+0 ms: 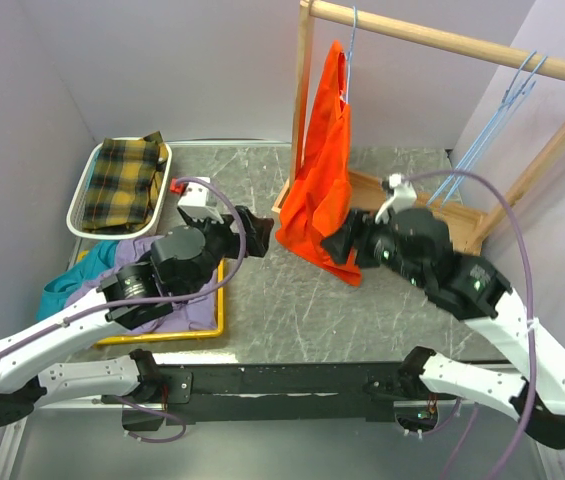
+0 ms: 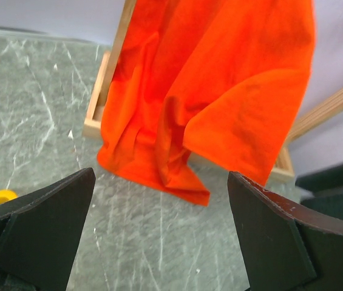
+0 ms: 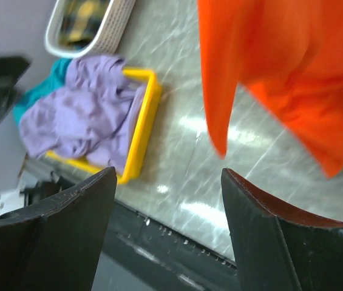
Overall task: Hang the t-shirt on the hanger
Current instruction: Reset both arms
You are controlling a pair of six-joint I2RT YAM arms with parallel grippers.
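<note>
The orange-red t-shirt (image 1: pixel 324 170) hangs from a light-blue wire hanger (image 1: pixel 351 62) hooked over the wooden rail (image 1: pixel 442 42). Its lower folds reach down to the rack's base and the table. My left gripper (image 1: pixel 258 238) stands open just left of the shirt's hem, with only the table between its fingers. In the left wrist view the t-shirt (image 2: pixel 220 91) is ahead of the left gripper (image 2: pixel 162 206), apart from it. My right gripper (image 1: pixel 336 246) is open at the shirt's lower right edge. In the right wrist view the t-shirt (image 3: pixel 280 60) hangs beyond the empty right gripper (image 3: pixel 168 200).
Two more blue hangers (image 1: pixel 507 100) hang at the rail's right end. The rack's wooden base (image 1: pixel 452 215) lies behind the shirt. A yellow tray (image 1: pixel 217 315) holds purple (image 1: pixel 187 305) and teal (image 1: pixel 67 285) garments at the left; a white basket (image 1: pixel 87 195) with plaid cloth stands behind it.
</note>
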